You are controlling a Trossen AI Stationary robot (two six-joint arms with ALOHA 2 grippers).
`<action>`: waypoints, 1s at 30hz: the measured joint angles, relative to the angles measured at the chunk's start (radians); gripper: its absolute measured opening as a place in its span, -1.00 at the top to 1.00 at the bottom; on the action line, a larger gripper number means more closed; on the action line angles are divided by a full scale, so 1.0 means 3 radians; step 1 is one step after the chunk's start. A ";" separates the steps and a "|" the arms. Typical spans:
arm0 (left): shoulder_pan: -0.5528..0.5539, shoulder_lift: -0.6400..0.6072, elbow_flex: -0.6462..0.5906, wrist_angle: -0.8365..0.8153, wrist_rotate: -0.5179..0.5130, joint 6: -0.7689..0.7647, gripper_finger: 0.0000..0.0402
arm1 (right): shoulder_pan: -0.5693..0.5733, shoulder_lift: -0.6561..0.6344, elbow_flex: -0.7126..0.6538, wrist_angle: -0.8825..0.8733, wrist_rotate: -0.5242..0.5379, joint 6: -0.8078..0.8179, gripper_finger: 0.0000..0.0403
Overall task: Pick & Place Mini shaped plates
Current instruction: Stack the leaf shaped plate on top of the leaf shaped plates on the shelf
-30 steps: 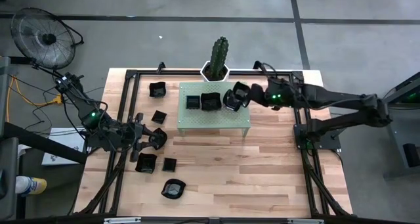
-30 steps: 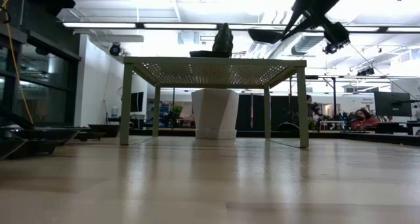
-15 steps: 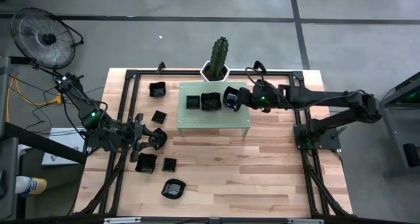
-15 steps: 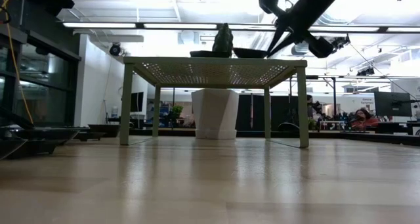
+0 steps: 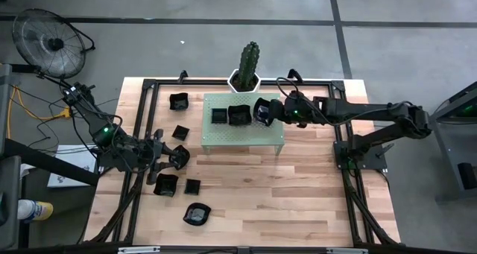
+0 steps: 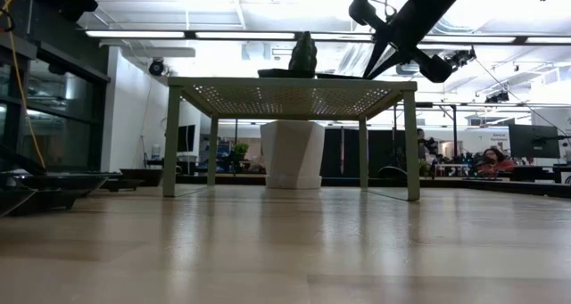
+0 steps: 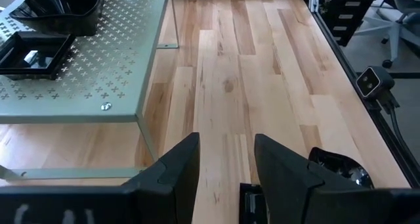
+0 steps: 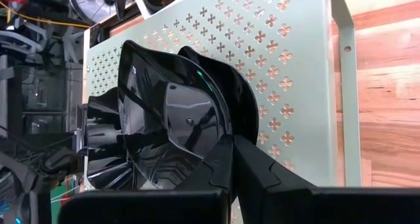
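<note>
Two arms are over the wooden table [image 5: 298, 202], and only the right one is busy. The right gripper [image 5: 267, 111] reaches in over the right part of the pale green perforated stand [image 5: 246, 135], its fingers pinched tight on the rim of a wavy-edged black plate [image 8: 174, 129], which it holds tilted just above the stand's top. From the level camera that arm slants down from above, ending at the stand's right end. Two more black plates sit on the stand beside the gripper: a small square one [image 5: 218, 115] and a larger one [image 5: 239, 115] touching it.

Off to the left, the left gripper [image 7: 226, 161] waits well above the boards, fingers parted with nothing between them. Around it the remaining plates lie loose on the table: one [image 5: 179, 101] near the far left corner, one [image 5: 180, 132] between that and the gripper, one [image 5: 179, 158] just ahead of the fingers, two [image 5: 166, 185] [image 5: 192, 185] nearer the front, and a rounder one [image 5: 197, 214] closest to the front edge.

A cactus in a white pot [image 5: 247, 68] stands behind the stand.
</note>
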 joint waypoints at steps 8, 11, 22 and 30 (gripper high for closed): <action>-0.0001 0.0001 0.0000 -0.0013 0.0073 0.0000 0.29 | 0.0000 -0.0001 0.0000 -0.0001 0.0010 -0.0001 0.81; -0.0001 0.0000 0.0000 -0.0014 0.0075 -0.0001 0.29 | 0.0000 -0.0001 0.0000 -0.0001 0.0012 -0.0003 0.70; 0.0000 0.0000 0.0000 -0.0011 0.0075 -0.0002 0.29 | 0.0000 -0.0153 0.0000 0.0003 0.0034 -0.0203 0.50; -0.0001 0.0000 0.0000 0.0014 0.0085 -0.0027 0.29 | 0.0118 -0.0625 0.0000 0.0030 0.0143 -0.0483 0.49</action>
